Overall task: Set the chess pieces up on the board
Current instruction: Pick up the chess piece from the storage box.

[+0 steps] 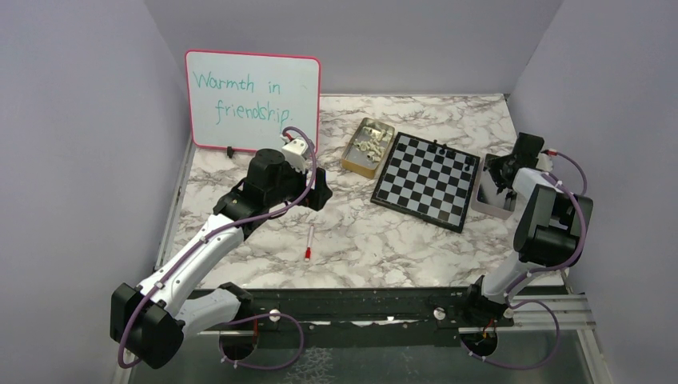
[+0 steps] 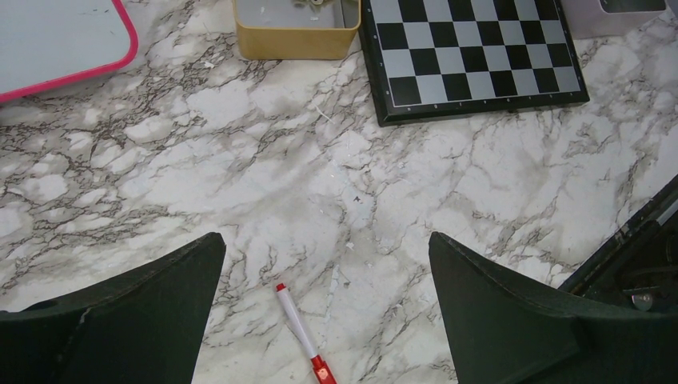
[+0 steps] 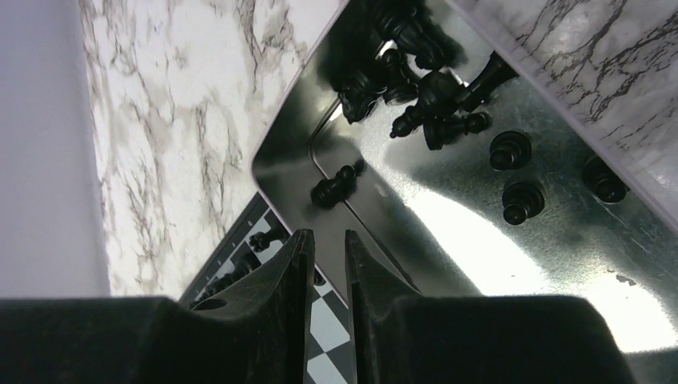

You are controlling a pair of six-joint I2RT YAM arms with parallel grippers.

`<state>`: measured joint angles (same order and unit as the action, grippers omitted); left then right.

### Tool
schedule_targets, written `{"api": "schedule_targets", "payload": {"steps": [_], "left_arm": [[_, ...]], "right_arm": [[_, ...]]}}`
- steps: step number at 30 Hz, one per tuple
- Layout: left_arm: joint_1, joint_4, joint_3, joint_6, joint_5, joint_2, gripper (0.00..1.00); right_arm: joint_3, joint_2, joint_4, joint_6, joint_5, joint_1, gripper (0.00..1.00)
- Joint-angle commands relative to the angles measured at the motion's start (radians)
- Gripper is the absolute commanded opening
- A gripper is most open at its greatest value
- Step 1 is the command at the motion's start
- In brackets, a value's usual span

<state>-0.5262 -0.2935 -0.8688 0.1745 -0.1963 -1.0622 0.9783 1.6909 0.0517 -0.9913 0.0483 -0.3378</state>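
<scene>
Nearest is the right gripper (image 3: 326, 236), at the bottom of its wrist view. Its fingers stand almost together, with only a narrow empty gap, and they grip nothing. Above them a silver tin (image 3: 448, 208) holds black pieces (image 3: 416, 80), heaped at the top of the frame. The board (image 1: 428, 180) lies right of centre in the top view, between this tin and a gold tin (image 1: 356, 166) with cream pieces (image 1: 372, 140). A few black pieces stand on its upper edge. The left gripper (image 2: 325, 240) is wide open above the table (image 2: 320, 160), with a pen (image 2: 302, 332) at bottom centre and a whiteboard (image 2: 56, 40) at upper left.
</scene>
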Motion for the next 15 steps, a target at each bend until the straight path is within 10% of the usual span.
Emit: {"api": "schedule_targets", "payload": {"steps": [1, 15], "left_arm": [[-0.008, 0.014, 0.011, -0.009, 0.016, 0.014, 0.99], [-0.008, 0.014, 0.011, -0.009, 0.017, 0.007, 0.99]], "right_arm": [[-0.003, 0.015, -0.023, -0.099, 0.085, -0.013, 0.25], [0.033, 0.104, -0.071, -0.194, 0.075, -0.021, 0.27]]}}
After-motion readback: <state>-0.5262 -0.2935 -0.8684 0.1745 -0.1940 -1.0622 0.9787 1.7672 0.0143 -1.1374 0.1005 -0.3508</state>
